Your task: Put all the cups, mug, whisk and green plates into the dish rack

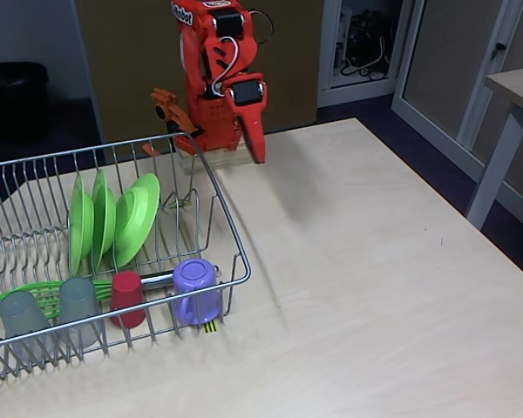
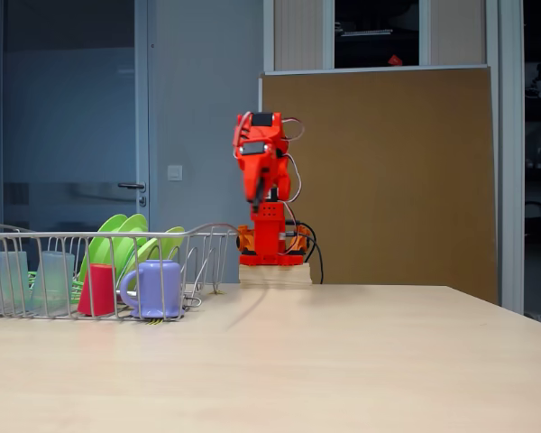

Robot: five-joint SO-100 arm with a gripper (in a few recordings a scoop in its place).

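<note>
Nearest in both fixed views, a bare stretch of pale table (image 1: pixel 375 287), with only the arm's shadow across it.

Next, on the left, the rack (image 1: pixel 235 252), full: along its front row two grey tumblers (image 1: pixel 22 324) upside down, then the red cup (image 1: pixel 126 298) and the mug (image 1: pixel 196 292) (also inverted, handle to the left in the low view (image 2: pixel 153 289)). Whisk (image 1: pixel 35 294) lying flat just behind the cups, green loops to the left, handle running toward the mug. Behind that, three green plates (image 1: pixel 113 218) upright on edge between the prongs, leaning slightly right.

Farthest back, the arm (image 1: pixel 218 78) folded on its block at the table's rear edge, gripper (image 1: pixel 254 150) hanging downward beside the rack's far corner, apart from it. Fingers pressed together with nothing between them.
</note>
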